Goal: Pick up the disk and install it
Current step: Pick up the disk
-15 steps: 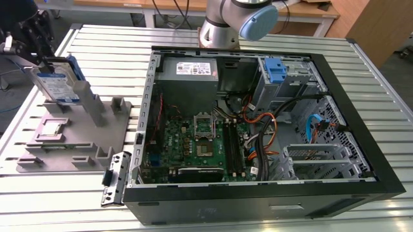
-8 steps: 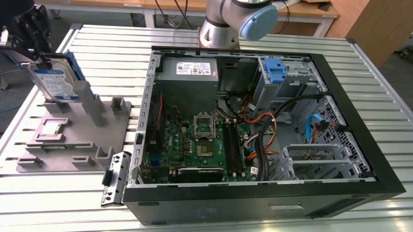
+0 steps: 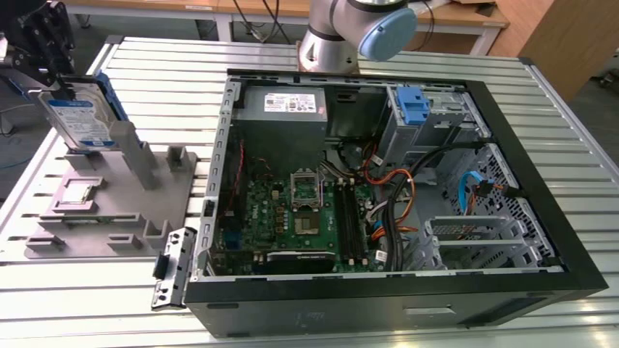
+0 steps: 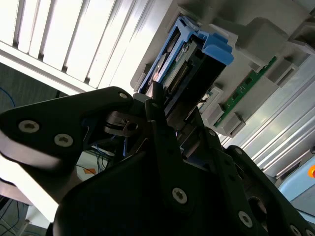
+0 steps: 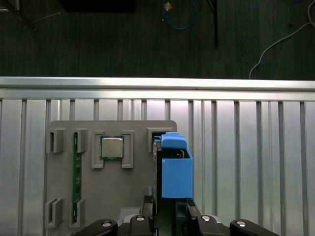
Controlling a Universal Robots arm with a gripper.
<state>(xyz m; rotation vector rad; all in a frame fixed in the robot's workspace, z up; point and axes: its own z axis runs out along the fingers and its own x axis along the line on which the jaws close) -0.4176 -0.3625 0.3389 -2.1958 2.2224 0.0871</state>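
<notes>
The disk (image 3: 82, 119), a silver-grey drive with a white-and-blue label in a blue carrier frame, stands on edge and slightly tilted at the grey fixture plate (image 3: 116, 210) on the exterior view's left. My black gripper (image 3: 60, 85) comes down on its upper end. In both wrist views the fingers sit against the two faces of the disk (image 5: 176, 172) (image 4: 189, 59), shut on it. My gripper (image 5: 170, 214) (image 4: 177, 123) hides the gripped end. I cannot tell whether its lower edge still rests in the fixture's slot.
An open computer case (image 3: 541, 239) lies to the exterior view's right, with a motherboard (image 3: 300, 217), a grey power supply (image 3: 285, 105), cables and a blue latch (image 3: 414, 105) at its drive bay. The fixture plate (image 5: 133, 196) also carries a processor chip (image 5: 111, 147) and a green memory stick (image 5: 77, 177).
</notes>
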